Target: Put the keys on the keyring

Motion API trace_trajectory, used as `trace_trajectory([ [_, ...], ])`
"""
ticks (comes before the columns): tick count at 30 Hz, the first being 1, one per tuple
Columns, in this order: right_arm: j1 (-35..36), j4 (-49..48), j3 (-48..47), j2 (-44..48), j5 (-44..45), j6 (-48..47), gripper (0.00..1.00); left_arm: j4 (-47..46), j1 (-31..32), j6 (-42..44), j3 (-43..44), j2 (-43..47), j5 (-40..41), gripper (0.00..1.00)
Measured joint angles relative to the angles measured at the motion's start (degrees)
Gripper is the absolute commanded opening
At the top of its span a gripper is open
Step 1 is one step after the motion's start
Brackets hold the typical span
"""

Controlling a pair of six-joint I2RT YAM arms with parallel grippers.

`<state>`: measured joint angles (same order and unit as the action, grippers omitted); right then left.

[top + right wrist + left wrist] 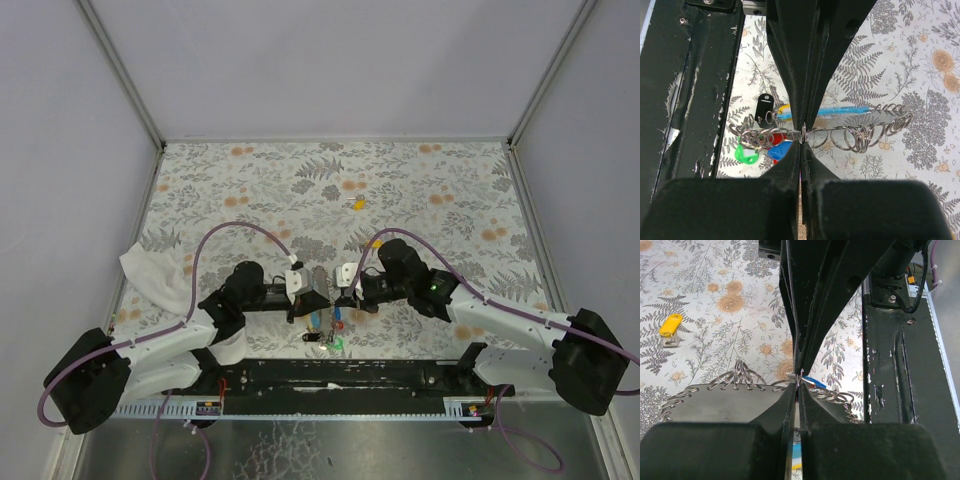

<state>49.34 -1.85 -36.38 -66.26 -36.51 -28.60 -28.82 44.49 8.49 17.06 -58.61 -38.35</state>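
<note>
A white cloth [150, 270] is lying at the bench's [450, 170] left edge. By the near edge, the left gripper [797, 388] and right gripper [801, 143] are meeting, jaws pressed together, pinching the keyring [730, 400]; keys [765, 142] are clustering there, 2 yellow keys [356, 203] lying farther off.

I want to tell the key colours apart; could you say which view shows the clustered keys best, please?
The right wrist view: the clustered keys lie close, with green, red, blue and black heads distinct. The top view shows only small coloured specks, and the left wrist view only parts of the keys.
</note>
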Motion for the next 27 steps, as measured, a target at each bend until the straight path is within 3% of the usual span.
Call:
trace_trajectory([
  [17, 0.0, 1.4, -0.09, 2.47, 1.81, -0.76, 0.0, 2.03, 0.59, 0.11, 1.88, -0.85, 1.84, 0.0],
  [27, 0.0, 2.03, -0.76, 1.33, 1.62, -2.29, 0.0, 2.51, 0.55, -4.5, 1.88, -0.57, 5.57, 0.0],
])
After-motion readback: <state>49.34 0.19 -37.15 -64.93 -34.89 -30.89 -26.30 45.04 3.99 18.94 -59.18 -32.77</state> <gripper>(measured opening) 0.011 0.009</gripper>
